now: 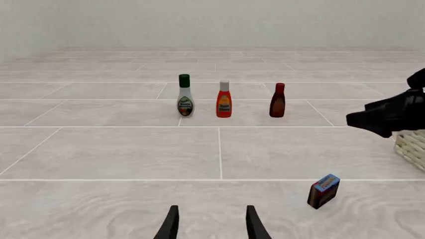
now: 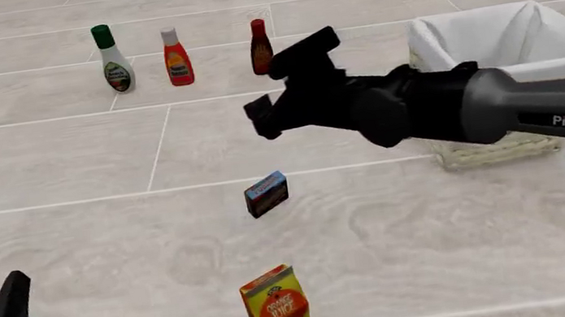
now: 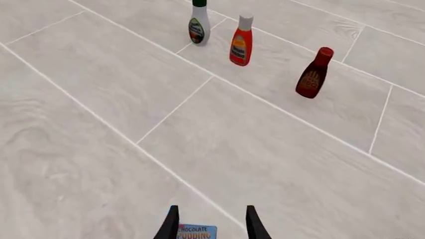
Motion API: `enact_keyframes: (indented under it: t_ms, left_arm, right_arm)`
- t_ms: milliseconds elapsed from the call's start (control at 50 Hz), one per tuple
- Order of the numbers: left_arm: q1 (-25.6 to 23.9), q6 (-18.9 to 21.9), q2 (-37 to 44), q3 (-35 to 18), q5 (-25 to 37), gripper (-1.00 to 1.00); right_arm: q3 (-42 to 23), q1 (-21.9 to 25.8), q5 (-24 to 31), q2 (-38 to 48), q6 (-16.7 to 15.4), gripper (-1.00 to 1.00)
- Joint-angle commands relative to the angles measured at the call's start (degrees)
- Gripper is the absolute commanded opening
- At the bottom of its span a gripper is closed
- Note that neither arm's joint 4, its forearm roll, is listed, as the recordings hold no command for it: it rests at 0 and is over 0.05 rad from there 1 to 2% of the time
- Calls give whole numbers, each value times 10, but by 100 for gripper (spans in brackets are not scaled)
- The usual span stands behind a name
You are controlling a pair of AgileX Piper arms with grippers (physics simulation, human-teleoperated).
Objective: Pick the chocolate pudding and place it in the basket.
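The small boxy chocolate pudding point(image 2: 267, 193) carton stands on pale tiles, well left of the woven wicker basket point(image 2: 500, 148). Right gripper point(image 3: 210, 224) hangs above it, slim dark fingers parted; left gripper point(image 1: 210, 224) likewise spread, holding nothing.

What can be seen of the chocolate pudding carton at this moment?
The chocolate pudding is a small rectangular carton with dark maroon sides and a blue top face printed "CHOCOLATE PUDDING". It stands alone on the pale tiled surface, between the basket and the juice carton, and nothing grips it. The right gripper hangs above it, jaws open either side of its top in the right wrist view.
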Motion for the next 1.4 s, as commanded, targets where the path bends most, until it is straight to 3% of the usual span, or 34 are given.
enact_keyframes:
  t_ms: [20,380,640,740,1400]
  left_arm:
    - [0,0,0,0,0,100]
    - [0,0,0,0,0,100]
    - [0,0,0,0,0,100]
    - [0,0,0,0,0,100]
    - [0,0,0,0,0,100]
  right_arm:
    - [-35,-2,23,34,11,100]
    - [-112,-19,92,97,13,100]
    - [-202,-26,203,158,41,100]
    - [-222,-33,229,169,35,100]
    - [-377,-44,432,218,158,100]
